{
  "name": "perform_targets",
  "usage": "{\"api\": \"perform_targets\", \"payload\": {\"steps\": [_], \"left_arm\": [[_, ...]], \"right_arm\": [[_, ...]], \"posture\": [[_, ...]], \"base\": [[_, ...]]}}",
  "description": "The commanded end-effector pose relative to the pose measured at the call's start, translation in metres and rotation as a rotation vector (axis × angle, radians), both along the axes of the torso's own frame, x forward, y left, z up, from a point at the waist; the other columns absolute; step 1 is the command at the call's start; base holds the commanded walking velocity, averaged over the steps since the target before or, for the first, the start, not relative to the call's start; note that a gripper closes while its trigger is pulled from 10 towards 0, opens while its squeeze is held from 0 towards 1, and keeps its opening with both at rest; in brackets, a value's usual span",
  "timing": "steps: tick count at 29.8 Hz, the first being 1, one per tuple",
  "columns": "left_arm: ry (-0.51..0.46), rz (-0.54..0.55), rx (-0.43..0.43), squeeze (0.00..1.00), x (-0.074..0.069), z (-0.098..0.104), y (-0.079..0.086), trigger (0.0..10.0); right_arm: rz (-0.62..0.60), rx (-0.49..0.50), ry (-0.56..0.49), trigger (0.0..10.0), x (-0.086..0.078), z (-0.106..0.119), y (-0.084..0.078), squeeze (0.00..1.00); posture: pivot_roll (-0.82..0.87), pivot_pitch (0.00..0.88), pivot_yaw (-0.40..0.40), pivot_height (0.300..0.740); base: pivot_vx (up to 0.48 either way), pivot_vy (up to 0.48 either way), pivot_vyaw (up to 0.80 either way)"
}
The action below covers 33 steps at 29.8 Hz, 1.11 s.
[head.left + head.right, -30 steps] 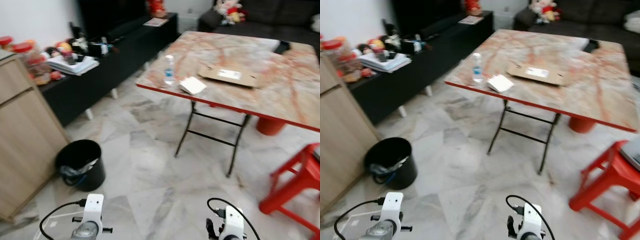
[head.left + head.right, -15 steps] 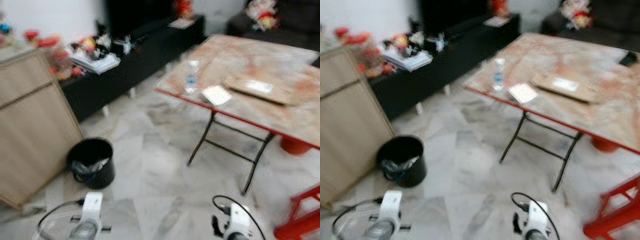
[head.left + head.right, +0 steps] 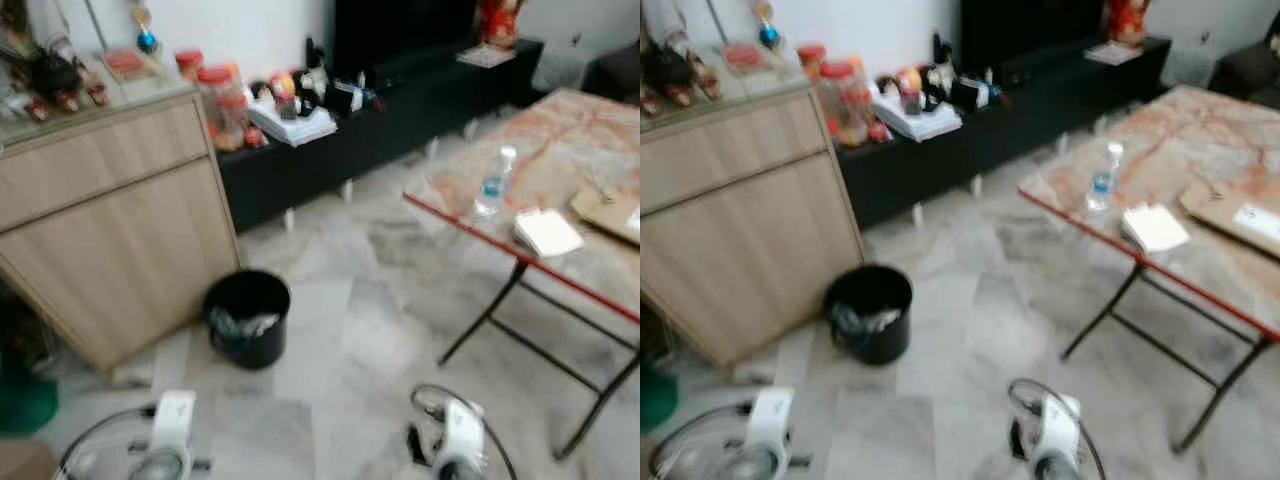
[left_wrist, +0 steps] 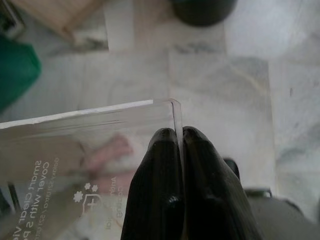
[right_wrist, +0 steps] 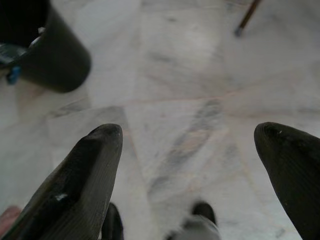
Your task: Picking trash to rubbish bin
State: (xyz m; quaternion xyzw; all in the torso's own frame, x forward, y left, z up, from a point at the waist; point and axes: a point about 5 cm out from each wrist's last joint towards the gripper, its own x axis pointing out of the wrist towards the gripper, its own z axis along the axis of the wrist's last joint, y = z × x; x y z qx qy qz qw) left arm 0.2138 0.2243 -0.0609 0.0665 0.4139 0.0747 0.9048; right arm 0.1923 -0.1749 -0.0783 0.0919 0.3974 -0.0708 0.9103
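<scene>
We carry clear plastic packaging (image 4: 100, 130) pinched in our left gripper (image 4: 179, 145) toward the black rubbish bin (image 3: 246, 318); our right gripper (image 5: 187, 150) is spread, empty. Next: reach over the bin, release.

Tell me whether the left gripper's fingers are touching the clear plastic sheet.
Touching. The left wrist view shows the left gripper with both black fingers pressed together on the clear plastic sheet, its thin edge pinched between them.

A blurred room with a pale grey marble tile floor (image 3: 340, 330). A light wooden cabinet (image 3: 110, 220) stands at the left beneath a white wall (image 3: 250, 30). A long, low black TV console (image 3: 400, 120) runs along the back. A red-edged, marble-patterned folding table (image 3: 560, 200) fills the right.
</scene>
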Motion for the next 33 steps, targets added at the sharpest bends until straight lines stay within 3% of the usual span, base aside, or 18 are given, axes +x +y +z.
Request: {"api": "perform_targets", "payload": {"steps": [1,11,20,33], "left_arm": [[-0.007,-0.006,-0.013,0.0,0.002,0.0,-0.007,10.0],[-0.009,-0.003,-0.015,0.0,0.002,0.0,-0.007,10.0],[-0.007,0.006,-0.012,0.0,0.0,-0.001,-0.005,10.0],[-0.051,-0.021,-0.043,0.0,0.015,0.005,-0.023,10.0]], "right_arm": [[-0.027,-0.022,0.011,10.0,-0.004,-0.001,-0.011,0.0],[-0.029,-0.033,0.006,10.0,-0.004,0.0,-0.013,0.0],[-0.016,-0.036,0.007,10.0,-0.006,-0.001,-0.013,0.0],[0.017,-0.054,-0.021,10.0,0.008,0.006,-0.02,0.0]], "posture": [[-0.04,0.0,0.023,0.74],[-0.04,0.005,0.02,0.74],[-0.04,0.022,0.014,0.74],[-0.05,0.0,-0.034,0.74]], "base": [[0.277,0.0,0.0],[0.278,0.0,0.0],[0.279,0.0,0.78],[0.279,0.0,0.0]]}}
